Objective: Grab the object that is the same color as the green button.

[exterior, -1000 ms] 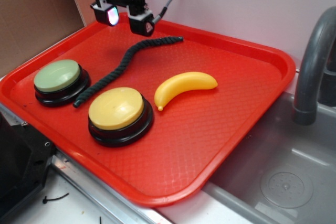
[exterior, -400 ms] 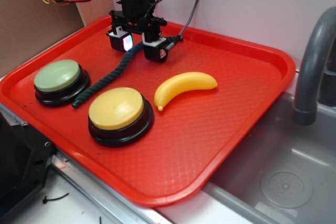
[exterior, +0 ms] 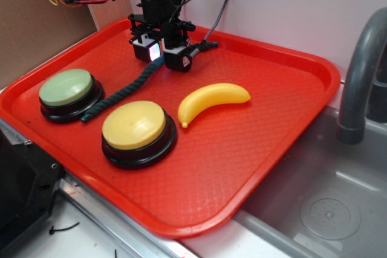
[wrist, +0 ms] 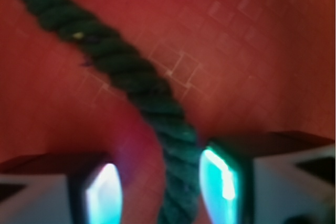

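Note:
The object, a dark green twisted rope (exterior: pixel 130 86), lies on the red tray (exterior: pixel 275 137), running from beside the green button (exterior: pixel 65 87) up to the back rim. My gripper (exterior: pixel 162 57) is down on the tray astride the rope's upper part, open. In the wrist view the rope (wrist: pixel 131 77) passes between the glowing pads, close against the right pad (wrist: pixel 220 179), with a gap of tray showing to the left pad (wrist: pixel 102 195). The stretch of rope under the gripper is hidden in the exterior view.
A larger yellow-topped button (exterior: pixel 133 124) and a yellow banana (exterior: pixel 211 98) sit on the tray in front of the gripper. A grey faucet (exterior: pixel 360 70) and sink (exterior: pixel 326 209) lie to the right. Cardboard stands at the back left.
The gripper came down from above the tray's back onto the rope, and its fingers have drawn closer together around it. The rope's lower end shifted slightly.

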You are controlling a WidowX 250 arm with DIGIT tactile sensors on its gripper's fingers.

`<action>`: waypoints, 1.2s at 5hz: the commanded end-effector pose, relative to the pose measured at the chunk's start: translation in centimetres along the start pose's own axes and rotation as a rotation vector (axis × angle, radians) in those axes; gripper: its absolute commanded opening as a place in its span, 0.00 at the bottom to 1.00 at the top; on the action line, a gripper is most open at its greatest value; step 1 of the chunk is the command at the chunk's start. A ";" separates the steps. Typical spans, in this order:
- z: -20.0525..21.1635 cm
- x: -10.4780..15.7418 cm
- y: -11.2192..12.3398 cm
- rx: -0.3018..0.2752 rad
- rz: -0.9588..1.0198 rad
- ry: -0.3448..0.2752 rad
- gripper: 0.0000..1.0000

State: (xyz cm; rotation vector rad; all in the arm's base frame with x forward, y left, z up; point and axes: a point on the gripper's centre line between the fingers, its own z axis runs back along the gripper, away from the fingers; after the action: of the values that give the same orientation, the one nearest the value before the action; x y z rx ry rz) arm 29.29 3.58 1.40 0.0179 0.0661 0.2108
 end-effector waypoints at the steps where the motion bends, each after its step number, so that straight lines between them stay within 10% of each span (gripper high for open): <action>1: 0.5 -0.5 0.2 -0.013 0.003 -0.018 0.00; 6: 17.1 -1.3 -1.4 -0.017 -0.024 -0.119 0.00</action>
State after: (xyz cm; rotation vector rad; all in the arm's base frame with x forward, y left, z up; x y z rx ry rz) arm 29.47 1.84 15.95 0.0123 0.0395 0.1932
